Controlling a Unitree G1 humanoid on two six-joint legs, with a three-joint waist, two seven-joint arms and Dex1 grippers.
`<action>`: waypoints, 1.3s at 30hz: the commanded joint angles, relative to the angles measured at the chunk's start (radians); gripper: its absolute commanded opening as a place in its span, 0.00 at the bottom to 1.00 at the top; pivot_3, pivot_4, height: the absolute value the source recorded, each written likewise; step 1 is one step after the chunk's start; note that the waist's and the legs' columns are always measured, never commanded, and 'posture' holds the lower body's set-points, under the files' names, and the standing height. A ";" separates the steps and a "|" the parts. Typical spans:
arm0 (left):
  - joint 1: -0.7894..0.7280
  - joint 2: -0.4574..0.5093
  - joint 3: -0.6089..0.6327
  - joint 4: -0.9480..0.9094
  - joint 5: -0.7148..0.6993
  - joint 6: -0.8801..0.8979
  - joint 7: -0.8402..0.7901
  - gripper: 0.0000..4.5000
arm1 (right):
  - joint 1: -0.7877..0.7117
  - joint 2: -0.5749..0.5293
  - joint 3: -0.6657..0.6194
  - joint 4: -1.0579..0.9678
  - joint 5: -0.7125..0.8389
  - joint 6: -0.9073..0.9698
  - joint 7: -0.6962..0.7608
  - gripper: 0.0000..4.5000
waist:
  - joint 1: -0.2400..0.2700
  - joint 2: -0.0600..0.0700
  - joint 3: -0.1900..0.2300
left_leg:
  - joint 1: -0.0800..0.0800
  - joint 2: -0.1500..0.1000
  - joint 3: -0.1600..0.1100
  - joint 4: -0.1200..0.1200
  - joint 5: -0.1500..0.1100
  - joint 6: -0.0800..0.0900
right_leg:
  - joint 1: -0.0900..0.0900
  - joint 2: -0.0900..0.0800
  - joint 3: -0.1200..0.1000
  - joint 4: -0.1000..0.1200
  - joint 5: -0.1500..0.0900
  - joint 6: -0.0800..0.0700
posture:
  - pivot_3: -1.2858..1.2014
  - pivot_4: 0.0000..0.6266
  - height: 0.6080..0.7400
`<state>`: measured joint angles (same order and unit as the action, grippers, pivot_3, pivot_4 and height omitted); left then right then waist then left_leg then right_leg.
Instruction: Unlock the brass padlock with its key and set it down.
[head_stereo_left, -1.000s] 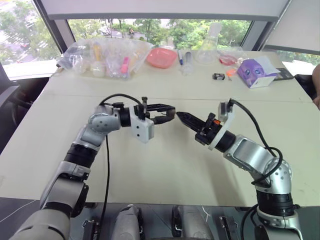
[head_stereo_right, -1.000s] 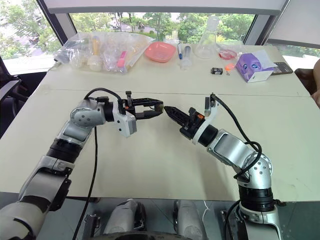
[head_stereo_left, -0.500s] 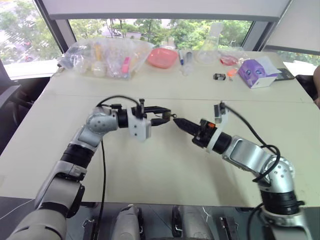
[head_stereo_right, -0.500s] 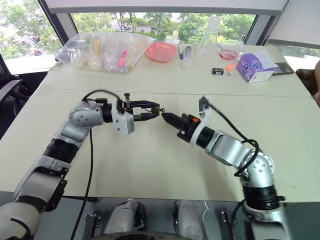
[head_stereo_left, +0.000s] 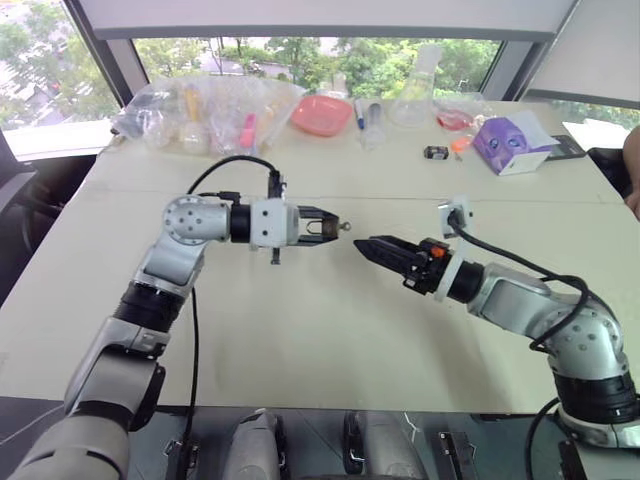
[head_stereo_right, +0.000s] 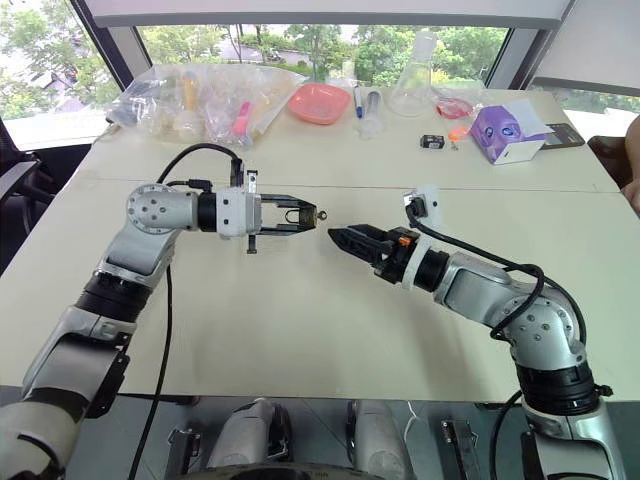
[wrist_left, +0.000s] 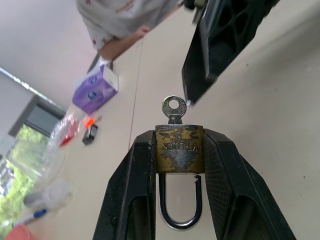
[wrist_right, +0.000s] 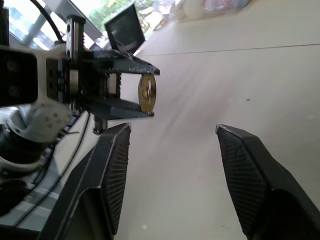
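We see the left gripper (wrist_left: 180, 150) raised above the middle of the table (head_stereo_left: 330, 330), its two black fingers (wrist_left: 131, 190) pressed against the sides of the brass padlock (wrist_left: 179, 148). The padlock sits between the fingertips with its silvery shackle (wrist_left: 180, 215) pointing back toward the wrist; one leg of the shackle appears lifted clear of the body. The key (wrist_left: 173, 110) sticks out of the padlock's far end, its round bow facing the other arm. The right gripper (wrist_right: 172, 165) hovers just beside it over the table, level and aimed at the padlock, its fingers spread apart with nothing between them and a small gap to the key. Along the table's far edge lie clear plastic bags (head_stereo_left: 215, 115) toward the far left corner, then a pink dish (head_stereo_left: 322, 114), a glass flask (head_stereo_left: 417, 95), a small black object with an orange piece (head_stereo_left: 447, 150) and a purple box (head_stereo_left: 508, 143) toward the far right corner. A person's arm (head_stereo_left: 631, 170) shows at the right edge of the table.
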<state>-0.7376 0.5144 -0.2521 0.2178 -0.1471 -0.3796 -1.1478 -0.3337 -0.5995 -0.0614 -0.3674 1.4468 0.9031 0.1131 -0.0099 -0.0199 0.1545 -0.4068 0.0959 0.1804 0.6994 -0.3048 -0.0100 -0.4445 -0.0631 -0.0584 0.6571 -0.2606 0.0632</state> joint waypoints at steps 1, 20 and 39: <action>0.015 -0.006 0.013 -0.058 0.003 -0.034 0.015 0.16 | -0.032 0.028 -0.022 -0.003 0.046 0.008 -0.023 0.63 | 0.000 0.000 0.000 | 0.000 0.000 0.000 0.000 0.000 0.000 | 0.000 0.000 0.000 0.000 0.000 0.000 | 0.52 0.24 1.00; 0.026 -0.032 -0.003 -0.102 0.019 -0.046 0.019 0.16 | -0.080 0.112 -0.001 0.014 0.052 0.055 -0.058 0.01 | 0.000 0.000 0.000 | 0.000 0.000 0.000 0.000 0.000 0.000 | 0.000 0.000 0.000 0.000 0.000 0.000 | 0.52 0.24 1.00; 0.062 0.032 0.219 -0.199 -0.274 0.664 0.165 0.99 | -0.071 0.107 -0.034 0.057 -0.026 0.056 -0.041 0.00 | -0.004 0.000 0.000 | 0.000 0.001 0.000 0.000 0.000 -0.001 | 0.000 0.000 0.000 0.001 0.000 0.000 | 0.52 0.24 1.00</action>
<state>-0.6595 0.5304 -0.0865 0.0631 -0.3517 0.1719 -1.0000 -0.3996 -0.4866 -0.0592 -0.3016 1.4221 0.9685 0.0556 -0.0140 -0.0199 0.1545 -0.4066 0.0965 0.1801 0.6994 -0.3045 -0.0105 -0.4447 -0.0631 -0.0582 0.6580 -0.2606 0.0633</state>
